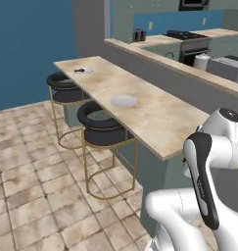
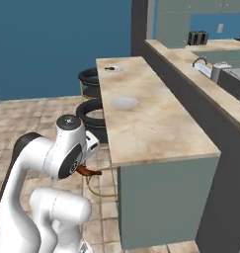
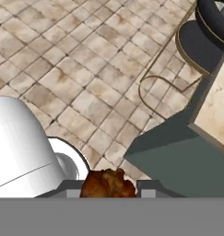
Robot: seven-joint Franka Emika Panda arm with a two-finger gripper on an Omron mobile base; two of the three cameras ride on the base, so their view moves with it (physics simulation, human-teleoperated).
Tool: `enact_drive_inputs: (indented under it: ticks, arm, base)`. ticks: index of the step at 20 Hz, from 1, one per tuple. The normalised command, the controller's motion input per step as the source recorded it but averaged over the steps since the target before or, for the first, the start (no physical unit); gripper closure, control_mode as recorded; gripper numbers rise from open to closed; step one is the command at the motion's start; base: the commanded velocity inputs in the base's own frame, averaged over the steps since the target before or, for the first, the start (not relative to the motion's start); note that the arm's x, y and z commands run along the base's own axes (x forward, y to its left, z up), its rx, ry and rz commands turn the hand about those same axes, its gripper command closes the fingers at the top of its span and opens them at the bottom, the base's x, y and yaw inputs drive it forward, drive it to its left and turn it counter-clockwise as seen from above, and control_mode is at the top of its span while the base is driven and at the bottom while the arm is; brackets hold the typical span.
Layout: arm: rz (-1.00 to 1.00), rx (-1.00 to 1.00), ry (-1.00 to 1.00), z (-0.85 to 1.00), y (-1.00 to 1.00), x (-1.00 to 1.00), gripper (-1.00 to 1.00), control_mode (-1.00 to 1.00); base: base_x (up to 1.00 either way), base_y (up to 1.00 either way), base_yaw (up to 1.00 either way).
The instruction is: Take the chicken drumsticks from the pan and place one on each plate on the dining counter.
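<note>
Drumstick (image 3: 107, 184) transport is the step in hand: one reddish-brown piece sits pinched between the two finger tips of the end effector (image 3: 108, 188), and in the right base view the same piece (image 2: 88, 172) hangs under the wrist, low beside the near end of the table (image 2: 161, 133) and below its top.

Target selection: two plates lie on the table. The far plate (image 2: 113, 68) carries a small dark item (too small to identify; possibly the other drumstick). The near plate (image 2: 124, 103) looks bare and is the likely destination, at about 1 o'clock from the end effector in the right base view.

Procedure, as judged from this pose:
1. Raise the wrist clear above the table edge before moving inward; the corner of the table (image 3: 210, 133) is close to the load.
2. Avoid the stool (image 2: 93, 114) standing just beside the table.
3. Carry the piece over the middle of the near plate (image 1: 124, 101), lower until nearly touching, then release.
4. Keep the pinch firm during the swing; the irregular meat may slip.
</note>
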Motion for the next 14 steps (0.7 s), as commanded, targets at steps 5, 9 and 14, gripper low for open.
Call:
enact_drive_inputs:
  ticks: [5, 9, 14]
  arm:
    - [0.0, 0.0, 0.0, 0.0, 0.0, 0.0, 1.0, 1.0]
    - [0.0, 0.0, 0.0, 0.0, 0.0, 0.0, 1.0, 1.0]
    - [0.0, 0.0, 0.0, 0.0, 0.0, 0.0, 1.0, 1.0]
  base:
    - [0.53, 0.95, -0.42]
    - [0.43, 0.74, -0.4]
    - [0.37, 0.39, -0.37]
